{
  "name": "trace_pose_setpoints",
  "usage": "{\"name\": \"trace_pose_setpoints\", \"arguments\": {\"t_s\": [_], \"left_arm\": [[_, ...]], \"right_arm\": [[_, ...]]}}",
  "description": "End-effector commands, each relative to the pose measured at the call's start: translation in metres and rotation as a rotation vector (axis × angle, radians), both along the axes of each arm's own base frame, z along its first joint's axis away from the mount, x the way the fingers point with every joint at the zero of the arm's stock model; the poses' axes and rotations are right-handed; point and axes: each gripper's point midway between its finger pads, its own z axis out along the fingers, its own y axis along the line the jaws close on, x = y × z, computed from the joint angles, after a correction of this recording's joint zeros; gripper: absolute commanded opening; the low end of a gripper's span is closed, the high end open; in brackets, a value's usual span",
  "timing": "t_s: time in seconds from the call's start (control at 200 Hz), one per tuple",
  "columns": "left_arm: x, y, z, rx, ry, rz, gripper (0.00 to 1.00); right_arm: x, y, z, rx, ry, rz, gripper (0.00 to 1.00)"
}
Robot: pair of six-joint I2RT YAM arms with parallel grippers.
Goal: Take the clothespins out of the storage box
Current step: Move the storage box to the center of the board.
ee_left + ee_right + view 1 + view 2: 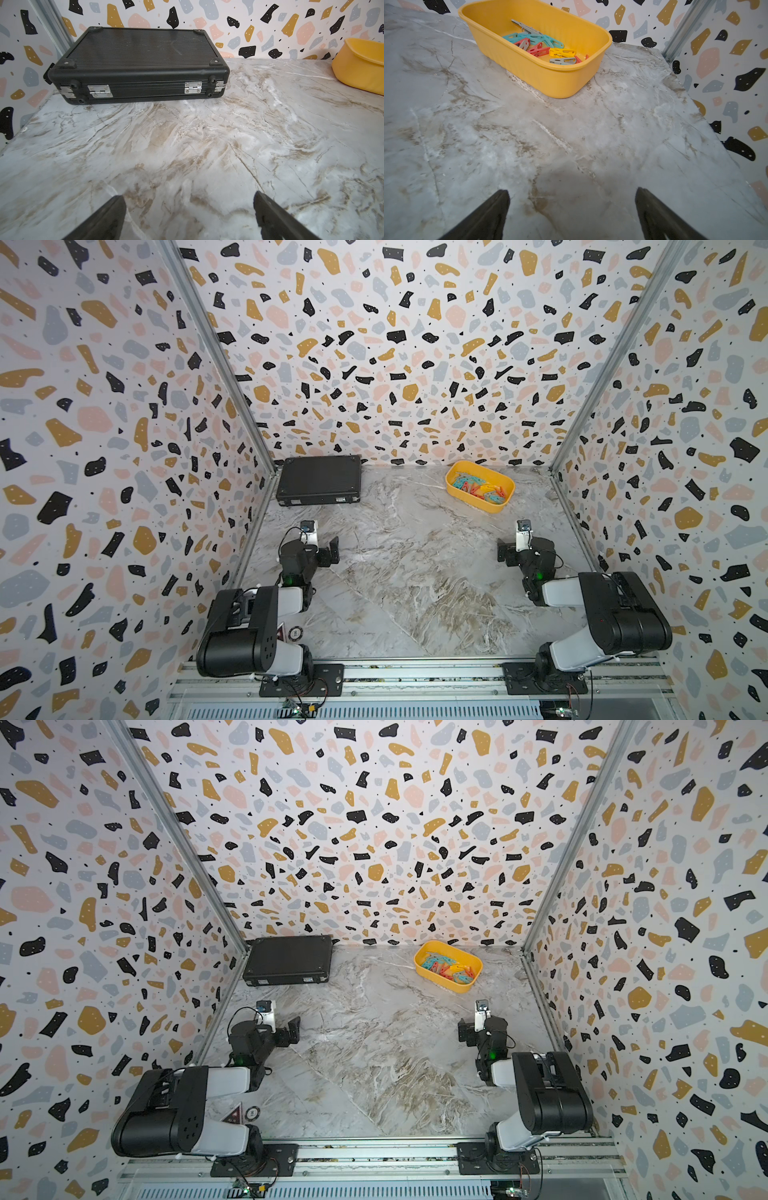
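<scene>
Though both wide open and empty, right gripper (572, 190) apart from the storage box (539, 79) of clothespins (537, 44), left gripper (189, 194) farther off.

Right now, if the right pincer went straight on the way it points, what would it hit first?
Probably the near wall of the yellow box, with only bare table before it. If the right pincer tilts downward, it could touch the table first; depth is unclear.

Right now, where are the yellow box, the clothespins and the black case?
box (550, 83): right wrist view, on its near outer wall.
clothespins (539, 51): right wrist view, on a red one in the middle of the pile.
case (141, 47): left wrist view, on its ribbed top face.
</scene>
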Motion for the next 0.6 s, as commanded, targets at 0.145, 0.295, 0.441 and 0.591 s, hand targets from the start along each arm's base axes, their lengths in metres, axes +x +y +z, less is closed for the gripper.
{"name": "trace_pose_setpoints", "arguments": {"t_s": [0.145,0.295,0.441,0.591], "left_arm": [[0.007,0.001,0.016,0.01,-0.057,0.015,1.0],[0.003,0.003,0.042,0.017,0.015,0.03,1.0],[-0.007,0.006,0.083,0.073,0.172,0.019,1.0],[-0.032,-0.001,0.107,0.1,0.343,-0.053,1.0]], "right_arm": [[0.006,-0.003,0.012,-0.002,-0.035,-0.014,0.99],[-0.008,-0.027,0.045,-0.007,-0.061,-0.174,0.99],[-0.038,-0.042,0.087,0.12,-0.097,-0.317,0.99],[-0.058,-0.04,0.107,0.328,0.009,-0.415,0.99]]}}
